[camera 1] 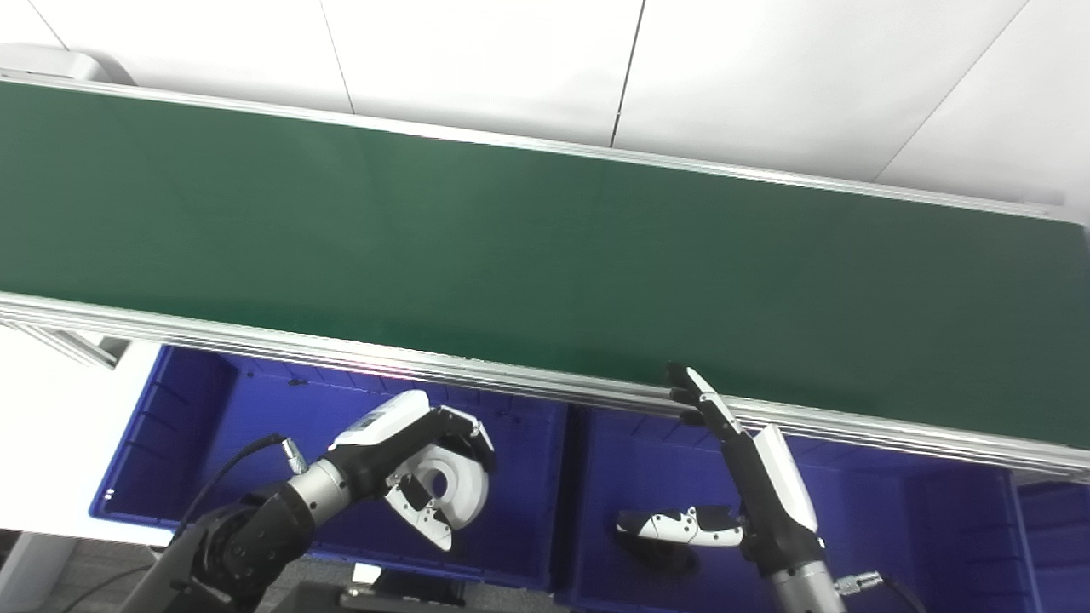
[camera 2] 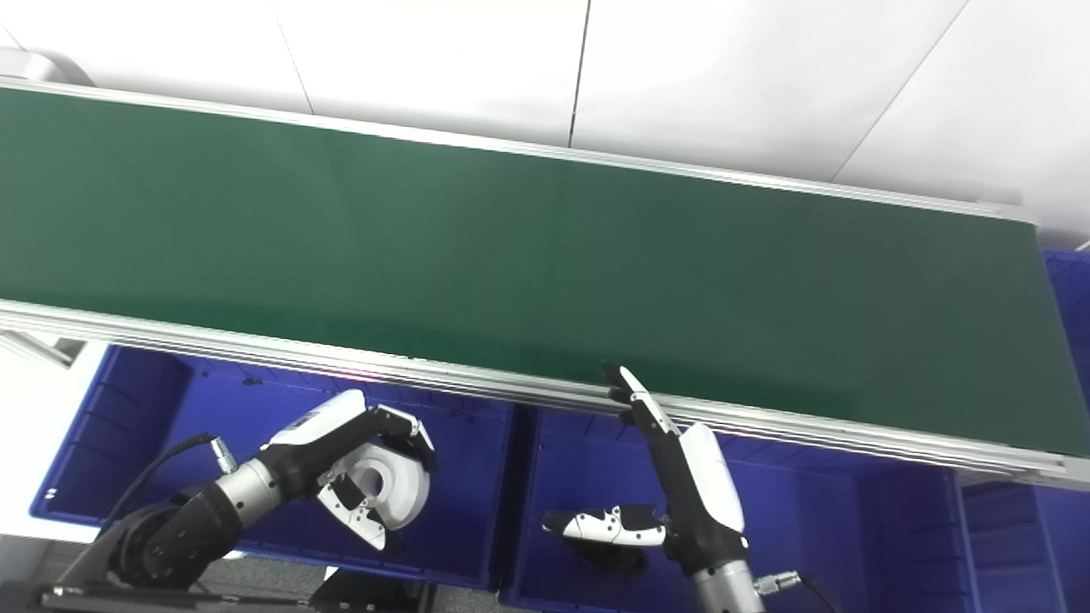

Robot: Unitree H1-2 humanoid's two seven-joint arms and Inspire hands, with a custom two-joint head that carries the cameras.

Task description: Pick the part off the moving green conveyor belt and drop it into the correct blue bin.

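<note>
The green conveyor belt (camera 1: 511, 238) runs across the view and carries no part that I can see. My left hand (camera 1: 409, 455) is below the belt's near rail, over the left blue bin (camera 1: 187, 417). Its fingers are curled around a white ring-shaped part (camera 1: 464, 485), also in the right eye view (camera 2: 400, 487), held above the bin floor. My right hand (camera 1: 754, 477) is open and empty over the middle blue bin (camera 1: 647, 460). Its fingers point up to the belt's near rail and its thumb sticks out to the left.
The aluminium rail (camera 1: 528, 383) along the belt's near edge overhangs the bins. A third blue bin (camera 1: 1052, 536) stands at the right. Another blue container (camera 2: 1071, 289) shows past the belt's right end. White wall panels are behind the belt.
</note>
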